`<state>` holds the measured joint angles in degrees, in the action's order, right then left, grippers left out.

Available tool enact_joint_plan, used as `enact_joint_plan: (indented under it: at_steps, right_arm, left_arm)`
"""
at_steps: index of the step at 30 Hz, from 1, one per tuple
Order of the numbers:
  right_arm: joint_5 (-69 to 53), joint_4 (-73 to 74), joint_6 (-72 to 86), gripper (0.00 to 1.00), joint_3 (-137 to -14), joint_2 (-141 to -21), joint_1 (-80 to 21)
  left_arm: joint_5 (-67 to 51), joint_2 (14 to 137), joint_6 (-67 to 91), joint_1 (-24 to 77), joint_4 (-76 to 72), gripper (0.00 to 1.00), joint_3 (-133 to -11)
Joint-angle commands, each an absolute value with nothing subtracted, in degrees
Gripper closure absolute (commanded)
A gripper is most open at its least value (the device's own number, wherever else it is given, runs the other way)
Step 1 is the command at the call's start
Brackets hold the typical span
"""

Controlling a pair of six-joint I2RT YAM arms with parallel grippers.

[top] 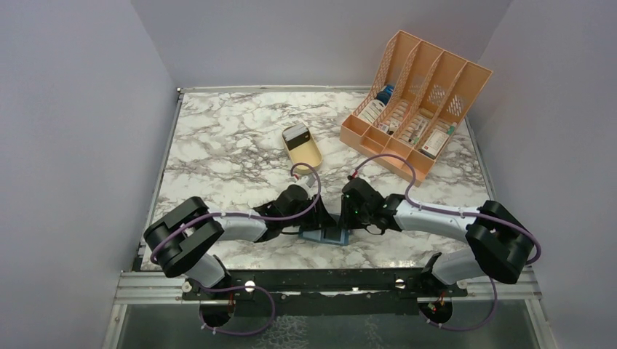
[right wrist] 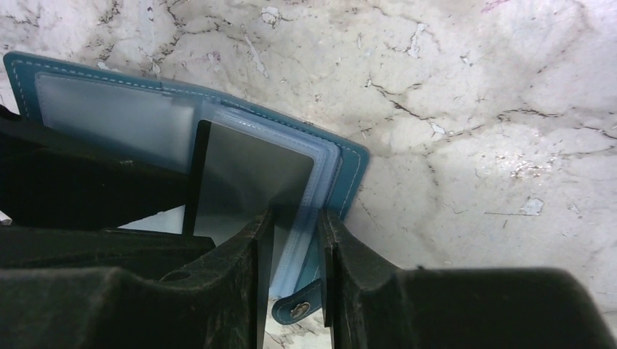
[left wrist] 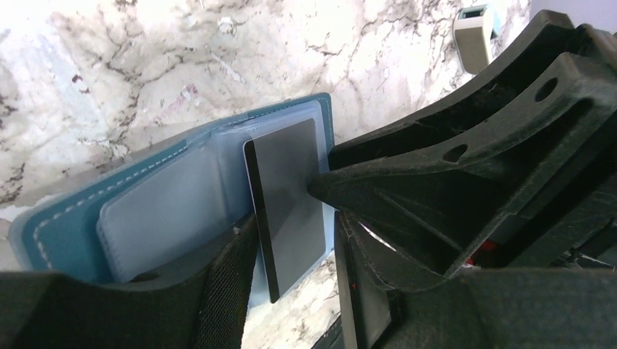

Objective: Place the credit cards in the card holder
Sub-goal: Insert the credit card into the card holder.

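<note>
Pincer states: left pincer (left wrist: 292, 243) jaws apart astride the dark credit card (left wrist: 287, 196), with a slim gap on one side. Right pincer (right wrist: 295, 225) is part open over the card holder (right wrist: 109, 109) at its sleeve edge. Card rests against the sleeves, and the holder lies open on the marble counter (right wrist: 473, 109).

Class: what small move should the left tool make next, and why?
Probably slide the dark card deeper into the clear pocket of the card holder: it sits only partly inside, one end sticking out within the left tool, while the right tool stands part open at the leaves.
</note>
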<state>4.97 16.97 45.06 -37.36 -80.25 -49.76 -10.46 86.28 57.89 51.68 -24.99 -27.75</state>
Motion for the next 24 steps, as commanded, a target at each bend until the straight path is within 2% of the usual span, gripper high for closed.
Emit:
enact_joint_plan:
  at_steps: [1,7,18,24]
  right_arm:
    - [7.14,19.45,43.97,0.70,-40.00,-78.91,-49.65]
    - [5.55,20.52,43.77,0.69,-41.65,-77.15,-49.65]
    - [4.94,20.19,44.65,0.71,-41.65,-77.20,-49.66]
    - [1.12,16.70,43.84,0.70,-40.56,-78.53,-49.66]
  left_arm:
    - [-8.65,84.21,55.20,50.99,-23.98,0.55,-30.52]
    - [-3.24,80.72,55.01,50.76,-17.56,0.53,-30.81]
    - [-3.14,80.47,54.08,50.43,-14.75,0.54,-31.01]
    - [-2.24,76.91,48.00,45.41,-8.23,0.54,-33.97]
